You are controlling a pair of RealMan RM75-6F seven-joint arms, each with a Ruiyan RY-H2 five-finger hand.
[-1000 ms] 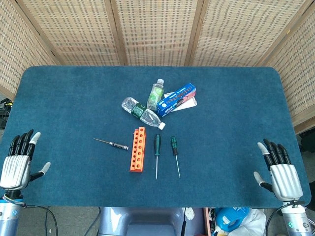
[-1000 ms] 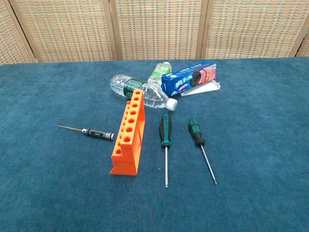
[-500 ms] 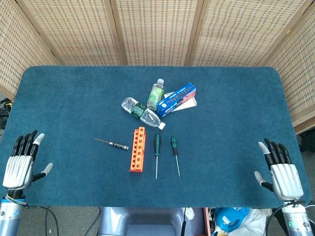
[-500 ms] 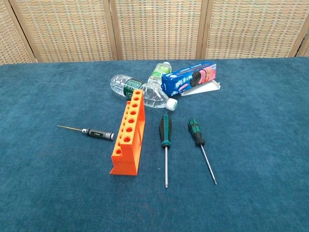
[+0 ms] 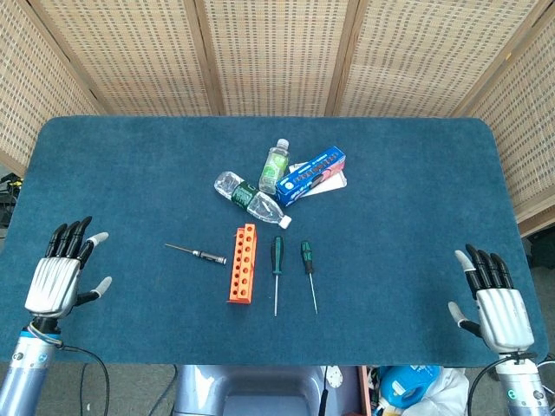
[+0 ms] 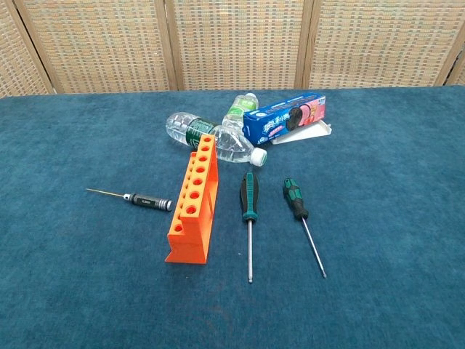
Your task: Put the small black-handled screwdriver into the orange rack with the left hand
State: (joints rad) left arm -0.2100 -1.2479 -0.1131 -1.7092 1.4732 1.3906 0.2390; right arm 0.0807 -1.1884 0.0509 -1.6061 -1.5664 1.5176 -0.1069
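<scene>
A table [image 5: 130,165] covered in napped teal-blue fabric is seen against woven wicker screens [image 5: 269,52]. The small black-handled screwdriver [image 6: 134,198], a slim knurled handle tapering to a thin needle-like shaft, lies flat just left of the orange rack [image 6: 193,200], not touching it. The rack is a moulded plastic block (stepped at its near end) pierced by a row of round holes along the top. To its right two green-and-black-handled screwdrivers [image 6: 249,218] [image 6: 301,222] are laid roughly parallel. Behind the rack two clear plastic bottles [image 6: 207,138] [image 6: 238,109] lie on their sides beside a blue cardboard box [image 6: 287,116]. The left hand [image 5: 61,277], metallic with dark fingers spread apart, is held empty over the table's near left edge, well apart from the screwdriver. The right hand [image 5: 494,303] is likewise spread and empty at the near right edge.
</scene>
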